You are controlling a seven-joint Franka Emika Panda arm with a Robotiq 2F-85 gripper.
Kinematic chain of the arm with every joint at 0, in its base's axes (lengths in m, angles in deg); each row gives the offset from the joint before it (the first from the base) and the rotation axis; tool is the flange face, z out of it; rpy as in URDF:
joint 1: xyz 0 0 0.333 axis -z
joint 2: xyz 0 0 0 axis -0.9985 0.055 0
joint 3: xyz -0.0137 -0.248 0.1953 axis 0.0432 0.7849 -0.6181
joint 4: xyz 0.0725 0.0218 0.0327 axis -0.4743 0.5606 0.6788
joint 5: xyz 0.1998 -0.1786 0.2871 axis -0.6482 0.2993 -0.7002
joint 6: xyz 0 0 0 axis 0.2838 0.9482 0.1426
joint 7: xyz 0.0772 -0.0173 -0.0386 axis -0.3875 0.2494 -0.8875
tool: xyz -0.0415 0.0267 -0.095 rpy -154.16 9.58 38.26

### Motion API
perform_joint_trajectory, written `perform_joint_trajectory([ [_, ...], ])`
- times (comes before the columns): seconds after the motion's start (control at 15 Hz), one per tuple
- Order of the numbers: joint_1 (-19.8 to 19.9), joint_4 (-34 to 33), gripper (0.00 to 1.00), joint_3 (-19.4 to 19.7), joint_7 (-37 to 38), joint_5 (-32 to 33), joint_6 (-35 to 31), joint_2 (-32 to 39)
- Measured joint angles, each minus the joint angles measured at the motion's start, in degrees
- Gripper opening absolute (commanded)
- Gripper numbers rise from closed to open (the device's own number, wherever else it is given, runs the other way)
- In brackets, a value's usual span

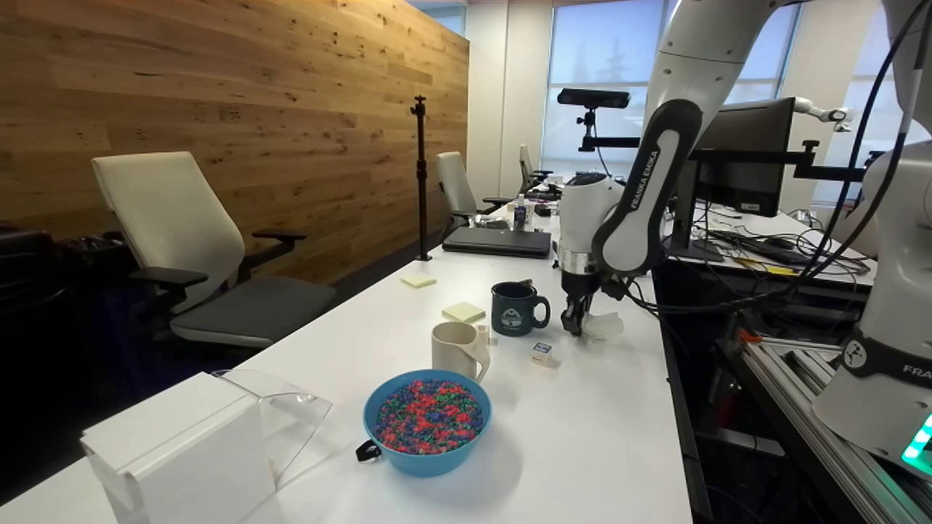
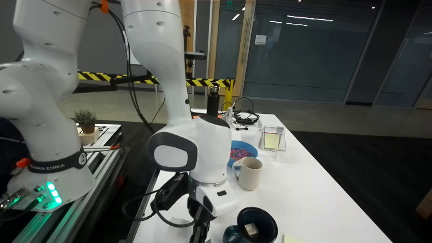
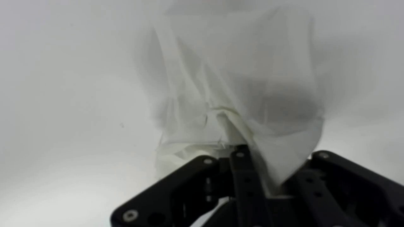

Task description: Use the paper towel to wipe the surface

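Gripping the paper towel [image 3: 240, 94], the gripper [image 1: 573, 326] points down at the white tabletop [image 1: 590, 451], its claw clamped on the crumpled scrap. In the wrist view the towel bunches between the dark fingers [image 3: 247, 183] and spreads past their tips in thin, creased folds. In both exterior views it shows on the side of the gripper toward the robot's base [image 2: 67, 182], near the tabletop's straight edge; whether all of it touches the surface, I cannot tell.

Just beside the gripper stands a dark mug [image 1: 513, 309], upright, its handle turned toward the claw in an exterior view. A pale block [image 2: 251, 230] shows inside its mouth. Another small block [image 1: 542, 354], white with a dark design on top, sits on the tabletop close by. Next to the mug lies a pad of yellow notes [image 1: 464, 312], and farther off a thinner yellow slip [image 1: 419, 280].

Beyond these, a cream mug [image 1: 453, 351] stands near a blue bowl [image 1: 429, 463] filled with red, green and blue bits [image 1: 429, 415]. Past the bowl sit a large white box [image 1: 175, 451] and a transparent holder [image 1: 298, 422]. Toward the opposite end of the tabletop lies a flat black case [image 1: 497, 241]. A pale-backed office chair [image 1: 178, 233] stands alongside, with a wood-panelled wall [image 1: 291, 109] behind it. On the arm's side, a dark monitor [image 1: 750, 153] rises from a cluttered desk [image 1: 844, 278] next to the tabletop.
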Motion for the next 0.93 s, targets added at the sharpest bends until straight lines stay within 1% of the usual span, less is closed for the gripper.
perform_joint_trajectory([
  [0.2,-1.75,0.42,0.01,0.50,0.01,0.63,-0.66,-0.01],
  [0.4,-4.78,1.79,0.01,2.47,0.17,2.67,-2.50,-0.01],
  [0.67,-10.30,4.97,0.01,7.33,0.26,5.11,-5.43,-0.01],
  [0.93,-15.28,8.18,0.01,12.43,-0.06,5.46,-6.91,-0.01],
])
